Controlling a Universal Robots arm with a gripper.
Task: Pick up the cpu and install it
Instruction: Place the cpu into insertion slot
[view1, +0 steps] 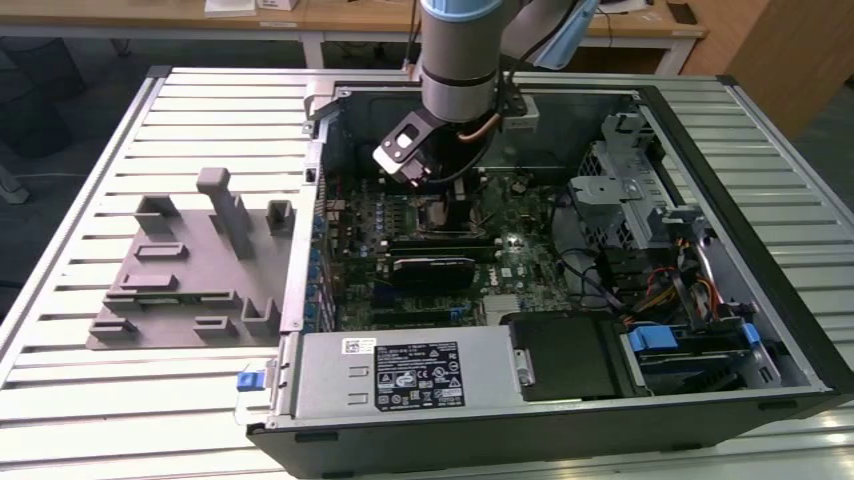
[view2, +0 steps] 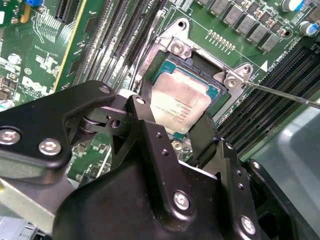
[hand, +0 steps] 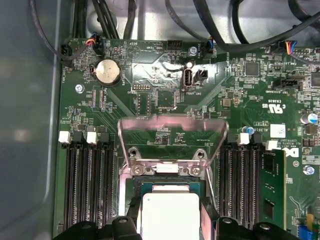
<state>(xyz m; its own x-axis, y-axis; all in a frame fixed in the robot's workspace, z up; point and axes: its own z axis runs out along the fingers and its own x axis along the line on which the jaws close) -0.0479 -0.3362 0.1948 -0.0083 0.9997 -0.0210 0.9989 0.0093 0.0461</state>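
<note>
Right now the end effector (view1: 424, 186) hangs low inside an open computer case (view1: 755, 215), just over the green circuit board (view2: 30, 60). In both wrist views its two black fingers (view2: 144, 111) stand spread to the width of the cpu (view2: 181, 99) and sit against two opposite edges of it, so it is grasping the chip. The cpu (hand: 170, 214) lies flat between the fingertips, silvery top up, right at the open socket (view2: 235, 80). I cannot tell whether it already rests in the recess or is held just above it. A thin green rim shows along the chip's edge farthest from the end effector.

Beyond the fingertips in the first wrist view, the socket's metal hold-down frame (hand: 172, 135) stands swung open, tilted up from its hinge. Rows of black memory slots (hand: 85, 185) flank the end effector (hand: 170, 226) on both sides. A round coin battery (hand: 107, 72) sits farther off on the board. A thin metal lever (view2: 285, 96) juts out from the socket corner, away from the end effector (view2: 175, 121).

Well apart from the end effector, toward the exterior view's left, a grey slotted block (view1: 187, 290) rests on the ribbed surface (view1: 80, 400) beside the case.
</note>
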